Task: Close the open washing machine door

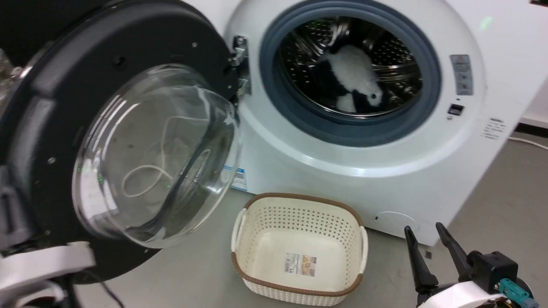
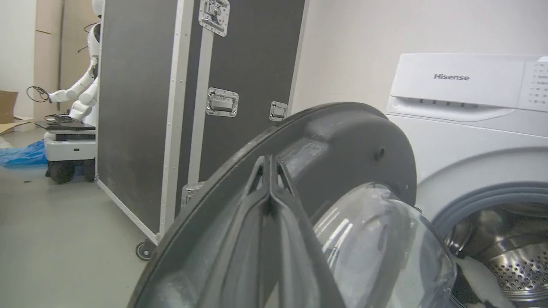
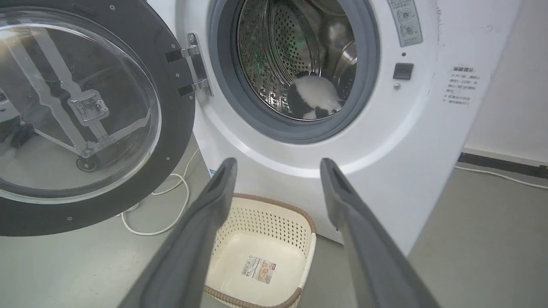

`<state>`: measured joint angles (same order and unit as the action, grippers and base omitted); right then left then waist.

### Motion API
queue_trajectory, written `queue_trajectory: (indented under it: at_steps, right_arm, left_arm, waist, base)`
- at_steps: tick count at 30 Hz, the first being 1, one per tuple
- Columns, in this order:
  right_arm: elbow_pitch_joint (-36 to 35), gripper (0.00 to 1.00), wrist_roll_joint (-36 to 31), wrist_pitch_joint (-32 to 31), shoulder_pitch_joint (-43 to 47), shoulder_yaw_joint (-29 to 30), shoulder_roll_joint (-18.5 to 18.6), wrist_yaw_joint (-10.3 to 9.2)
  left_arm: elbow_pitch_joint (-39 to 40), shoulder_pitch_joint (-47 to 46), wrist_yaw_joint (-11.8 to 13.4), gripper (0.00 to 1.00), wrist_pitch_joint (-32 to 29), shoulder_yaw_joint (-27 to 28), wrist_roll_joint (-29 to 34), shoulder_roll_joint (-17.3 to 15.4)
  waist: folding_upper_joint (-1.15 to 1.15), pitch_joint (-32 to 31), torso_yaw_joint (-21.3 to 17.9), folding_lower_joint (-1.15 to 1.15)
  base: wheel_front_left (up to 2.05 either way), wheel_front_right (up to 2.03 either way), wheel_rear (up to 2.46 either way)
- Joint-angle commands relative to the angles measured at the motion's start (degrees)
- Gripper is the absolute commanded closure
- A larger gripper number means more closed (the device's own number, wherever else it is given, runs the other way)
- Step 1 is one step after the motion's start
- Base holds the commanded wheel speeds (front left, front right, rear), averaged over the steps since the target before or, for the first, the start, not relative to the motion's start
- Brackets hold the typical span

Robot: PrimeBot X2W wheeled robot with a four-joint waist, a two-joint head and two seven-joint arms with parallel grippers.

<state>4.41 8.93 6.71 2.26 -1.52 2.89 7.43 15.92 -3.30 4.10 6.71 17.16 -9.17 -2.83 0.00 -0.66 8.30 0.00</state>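
Head view: the door stands wide open at 9 o'clock of the washer porthole, hung on its hinge, glass bowl facing the camera. A white-and-black soft item lies low in the drum. The basket sits on the floor at 6 o'clock of the porthole, just beside the washer front.

The left gripper has its fingers pressed together with nothing between them, tips laid over the door's dark rim; whether they touch it cannot be told. The right gripper is at 5 o'clock, fingers spread and empty.

Risks noted:
- Joined fingertips on a curved, glossy rim may slide off during the push and leave the door ajar.
- A weak or off-centre push may bring the door to the gasket without latching.
- The soft item lies inside the drum, clear of the lip; if it shifts over it, the door may trap it.
- The lower rim may clip the basket as it swings.
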Motion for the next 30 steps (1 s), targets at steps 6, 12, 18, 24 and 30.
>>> queue_trajectory:
  at_steps: [6, 12, 18, 24, 30]
  right_arm:
    - [0.34, 0.0, 1.25, 1.11, 1.11, -0.09, -0.01, 0.03]
    - [-1.03, 0.0, 0.61, 0.72, -0.13, 0.84, -0.01, 0.04]
    - [-1.76, 0.0, 0.72, 0.53, -0.36, 1.18, -0.01, 0.04]
    - [-1.25, 0.0, 2.01, 1.26, -0.38, 1.12, -0.01, 0.04]
    - [0.7, 0.0, 3.92, 3.1, 0.0, 2.23, -0.01, 0.04]
  left_arm:
    - [-5.21, -2.77, -1.13, 1.0, 1.17, 8.67, -2.71, -0.85]
    - [-18.73, -7.13, -2.27, 1.0, -1.77, 13.45, -8.04, -6.69]
    - [-25.92, -9.57, -5.67, 1.0, -9.46, 12.64, -12.5, -10.35]
    - [-26.98, -8.4, -8.62, 1.0, -20.1, 9.3, -18.31, -10.36]
    - [-17.28, -1.19, -9.6, 1.0, -28.74, 2.12, -26.3, -9.13]
  waist:
    - [0.0, 0.82, 3.16, 0.0]
    - [0.0, 5.02, 4.2, 0.0]
    - [0.0, 6.89, 4.89, 0.0]
    - [0.0, 6.25, 6.1, 0.0]
    - [0.0, 3.73, 8.39, 0.0]
  base:
    - [0.0, 0.0, 0.0]
    - [0.0, 0.0, 0.0]
    - [0.0, 0.0, 0.0]
    - [0.0, 0.0, 0.0]
    - [0.0, 0.0, 0.0]
